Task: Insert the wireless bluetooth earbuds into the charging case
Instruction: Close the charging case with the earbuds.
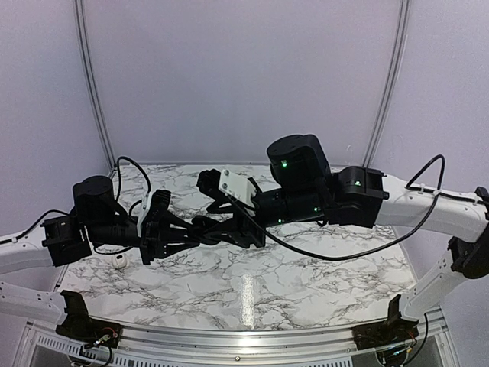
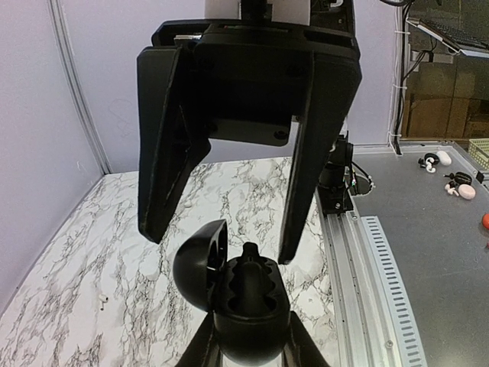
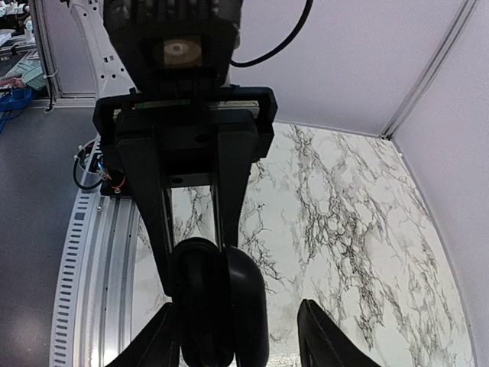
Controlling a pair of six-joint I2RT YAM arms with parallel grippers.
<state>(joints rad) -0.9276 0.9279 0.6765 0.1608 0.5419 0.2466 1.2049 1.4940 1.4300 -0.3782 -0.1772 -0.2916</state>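
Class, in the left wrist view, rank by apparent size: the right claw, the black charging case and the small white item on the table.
1. right claw: largest.
2. charging case: second, though nearest the camera, which inflates it.
3. white item: smallest, a far speck; true size unsure.

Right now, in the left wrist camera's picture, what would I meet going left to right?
A tiny white piece → open black charging case → silver rail → grey bench bearing small white-and-black bits.
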